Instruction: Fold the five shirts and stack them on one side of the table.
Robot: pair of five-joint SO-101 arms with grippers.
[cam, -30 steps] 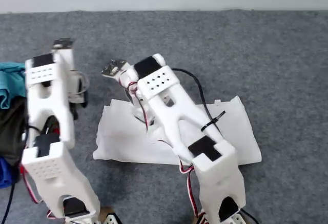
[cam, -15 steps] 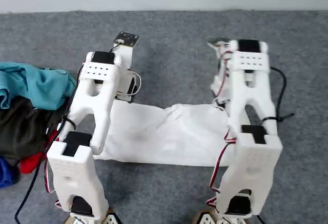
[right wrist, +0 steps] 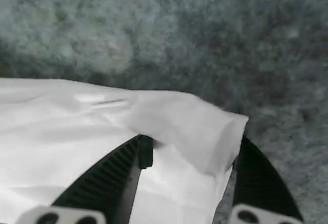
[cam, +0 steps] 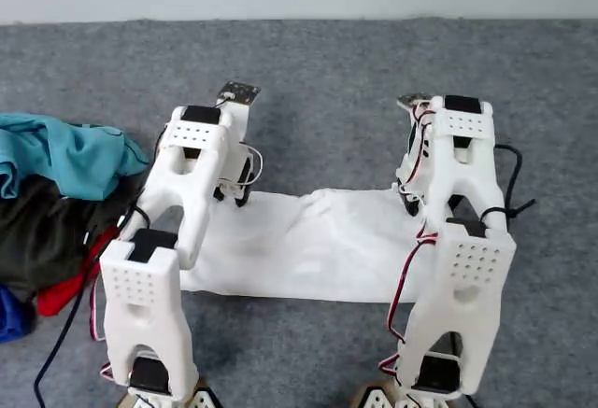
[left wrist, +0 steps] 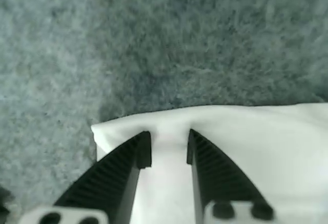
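Looking down from the high view, you have the white shirt [cam: 308, 249] lying flat as a wide band across the lower centre of the frame, on the grey table [cam: 327, 72]. Its long edges run left to right. The left arm [cam: 177, 203] stands over the shirt's left end and the right arm [cam: 462, 203] over its right end. Both reach toward the shirt's upper edge.

Your left gripper [left wrist: 166, 144] sits on the shirt just inside its corner, in the lower centre of the left wrist view. The jaws are part open, with white cloth lying flat beneath and between them. Bare grey table fills the upper half of that frame.

Your right gripper [right wrist: 190, 155] is at the shirt's other upper corner, in the lower part of the right wrist view. Its jaws stand wide apart. A puffed fold of the corner sits between them and drapes against one finger, not clamped.

The rest of the shirts sit in a loose, unfolded pile at the left edge of the high view, well apart from the white one. There is a teal shirt [cam: 65, 151] on top, then a dark shirt [cam: 37, 231] below it. A red shirt [cam: 61, 296] and a blue shirt [cam: 9, 310] poke out at the bottom.
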